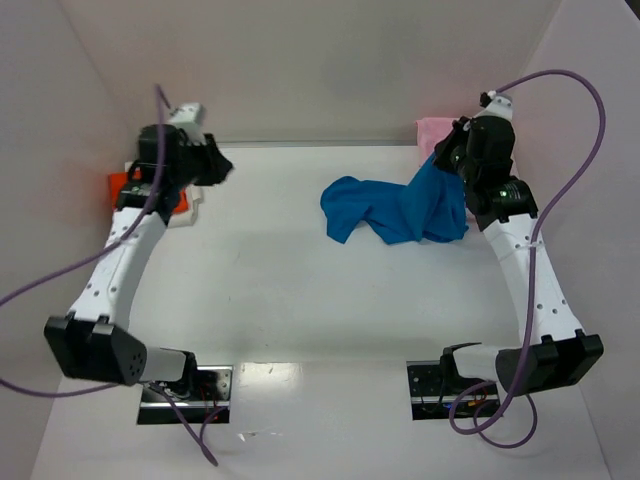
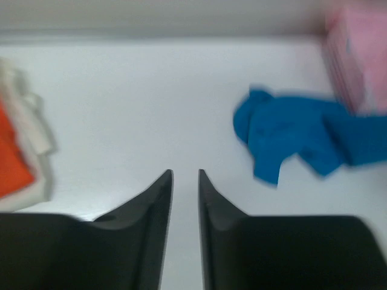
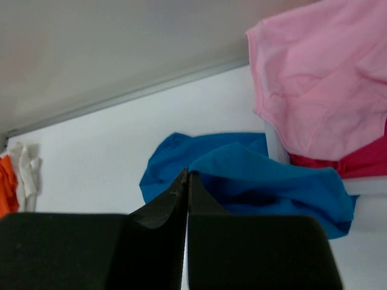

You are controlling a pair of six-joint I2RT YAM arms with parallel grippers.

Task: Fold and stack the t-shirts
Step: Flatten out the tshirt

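Note:
The bright blue t-shirt [image 1: 400, 210] lies crumpled at the right of the table, one end drawn up to my right gripper [image 1: 447, 165]. In the right wrist view the right gripper [image 3: 186, 174] is shut, with the blue t-shirt [image 3: 254, 175] draping from its tips. The pale pink t-shirt [image 1: 432, 132] hangs at the back right corner, and it fills the upper right of the right wrist view [image 3: 320, 84]. The orange t-shirt [image 1: 122, 185] lies at the far left, beside my left gripper [image 1: 222, 170]. The left gripper [image 2: 185, 173] stands slightly open and holds nothing, with the blue t-shirt [image 2: 284, 130] off to the right of it.
A white cloth [image 1: 190, 205] lies against the orange t-shirt. A magenta cloth [image 3: 363, 160] shows under the pink one. White walls close in the table at the back and both sides.

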